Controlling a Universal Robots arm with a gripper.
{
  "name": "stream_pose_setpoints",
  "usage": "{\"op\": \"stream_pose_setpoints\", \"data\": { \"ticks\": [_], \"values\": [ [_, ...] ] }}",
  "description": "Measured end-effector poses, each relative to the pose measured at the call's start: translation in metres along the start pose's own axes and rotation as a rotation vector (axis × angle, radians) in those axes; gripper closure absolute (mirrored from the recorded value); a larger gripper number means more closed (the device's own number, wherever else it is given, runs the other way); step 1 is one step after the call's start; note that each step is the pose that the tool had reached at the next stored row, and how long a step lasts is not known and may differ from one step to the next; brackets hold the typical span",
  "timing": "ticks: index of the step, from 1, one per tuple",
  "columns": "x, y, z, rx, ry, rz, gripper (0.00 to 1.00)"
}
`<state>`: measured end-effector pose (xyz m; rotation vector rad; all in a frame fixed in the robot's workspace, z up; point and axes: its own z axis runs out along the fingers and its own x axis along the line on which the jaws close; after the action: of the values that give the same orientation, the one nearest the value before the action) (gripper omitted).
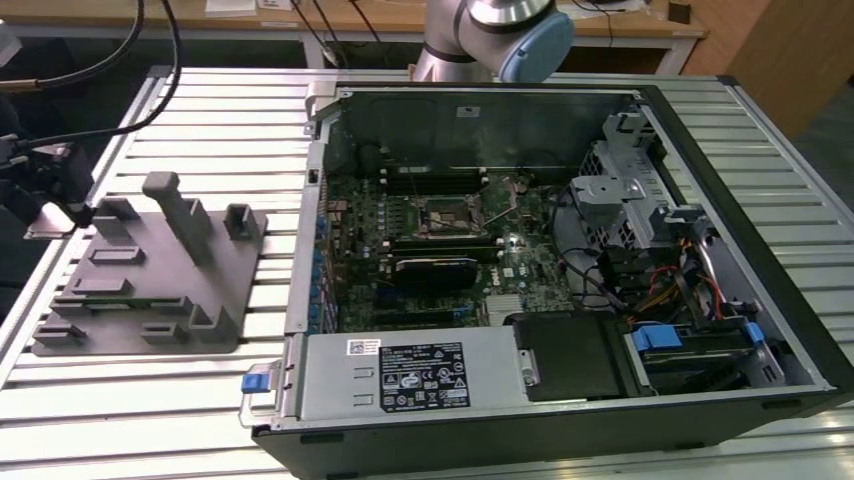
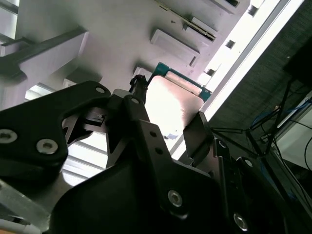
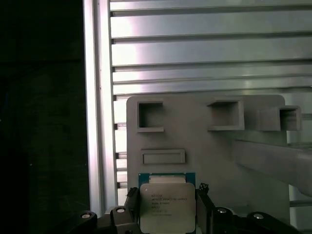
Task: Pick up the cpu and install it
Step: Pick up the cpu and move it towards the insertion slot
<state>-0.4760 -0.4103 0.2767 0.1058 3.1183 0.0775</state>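
Note:
The cpu (image 3: pixel 167 207), a flat square chip with a silvery top and a green rim, sits between my gripper's (image 3: pixel 168 195) two black fingers (image 3: pixel 204 207), which press on its opposite edges. In the second wrist view the cpu (image 2: pixel 173 100) hangs a little above the grey fixture tray (image 2: pixel 97 19), still held by the gripper (image 2: pixel 170 117). In the exterior view my gripper (image 1: pixel 54 205) is at the far left, over the left edge of the tray (image 1: pixel 147 290). The motherboard's socket (image 1: pixel 447 212) lies in the open computer case (image 1: pixel 534 420), far to the exterior view's right of the gripper.
The case stands on a slatted metal table (image 1: pixel 200 100) with its side off. It holds RAM sticks (image 1: pixel 430 180), a drive cage (image 1: pixel 627 200), cables (image 1: pixel 667 290) and a power supply (image 1: pixel 400 375). Upright posts (image 1: pixel 180 215) rise from the tray beside the gripper.

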Motion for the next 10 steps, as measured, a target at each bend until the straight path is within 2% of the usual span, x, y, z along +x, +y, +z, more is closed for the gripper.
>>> {"op": "stream_pose_setpoints", "data": {
  "ticks": [10],
  "values": [
    [-0.0003, 0.0007, -0.0142, 0.0000, 0.0001, 0.000, 0.45]
  ]
}}
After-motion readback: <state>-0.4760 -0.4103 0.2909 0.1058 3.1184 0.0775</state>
